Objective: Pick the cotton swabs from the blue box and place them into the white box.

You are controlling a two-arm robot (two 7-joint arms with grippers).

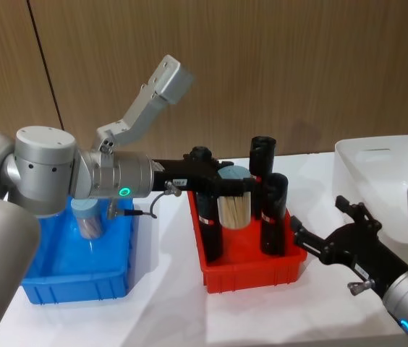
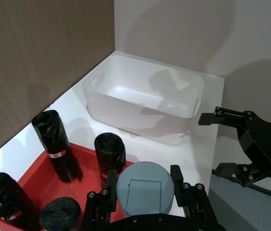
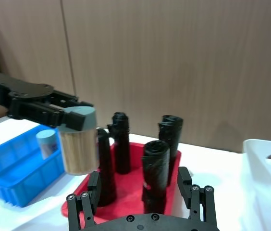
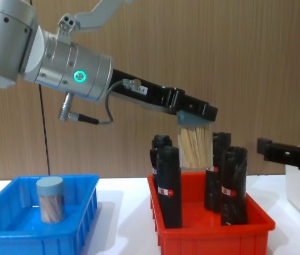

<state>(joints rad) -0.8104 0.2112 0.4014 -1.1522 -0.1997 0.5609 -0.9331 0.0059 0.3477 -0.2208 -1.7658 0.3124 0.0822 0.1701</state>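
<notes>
My left gripper [image 1: 233, 181] is shut on a jar of cotton swabs [image 1: 234, 204] by its grey-blue lid and holds it in the air above the red bin. In the chest view the held jar [image 4: 195, 146] hangs among the tops of the black rolls. The left wrist view shows its lid [image 2: 144, 187] between the fingers. A second jar of cotton swabs [image 1: 88, 220] stands upright in the blue box [image 1: 74, 285] at the left. The white box [image 1: 377, 166] sits at the far right. My right gripper [image 1: 320, 217] hovers open, holding nothing, between the red bin and the white box.
A red bin [image 1: 255, 275] with several upright black rolls [image 1: 274, 213] stands between the blue box and the white box, right below the held jar. A wooden wall closes off the back of the white table.
</notes>
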